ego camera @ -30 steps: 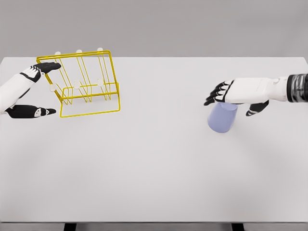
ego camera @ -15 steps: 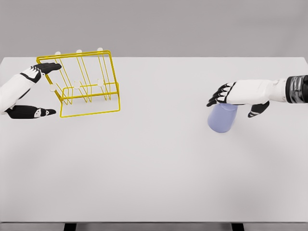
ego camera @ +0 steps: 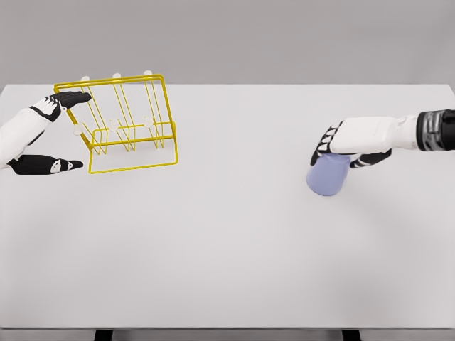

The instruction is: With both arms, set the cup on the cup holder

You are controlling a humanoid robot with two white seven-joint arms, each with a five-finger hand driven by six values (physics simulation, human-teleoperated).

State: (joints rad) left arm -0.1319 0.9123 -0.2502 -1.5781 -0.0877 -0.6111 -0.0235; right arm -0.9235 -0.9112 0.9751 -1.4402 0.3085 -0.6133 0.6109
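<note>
Grasp step: right hand (ego camera: 350, 145) curls around the lilac cup (ego camera: 328, 175) at table right. Left hand (ego camera: 44, 135), fingers open, brackets the yellow cup holder (ego camera: 128, 124) far left. Next: lift and carry leftward.

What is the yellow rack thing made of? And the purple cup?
The yellow wire cup holder looks like thin metal rods painted glossy yellow, with small white knobs on the pegs. The pale purple cup looks like smooth matte plastic, perhaps slightly see-through; a render leaves that uncertain.
</note>
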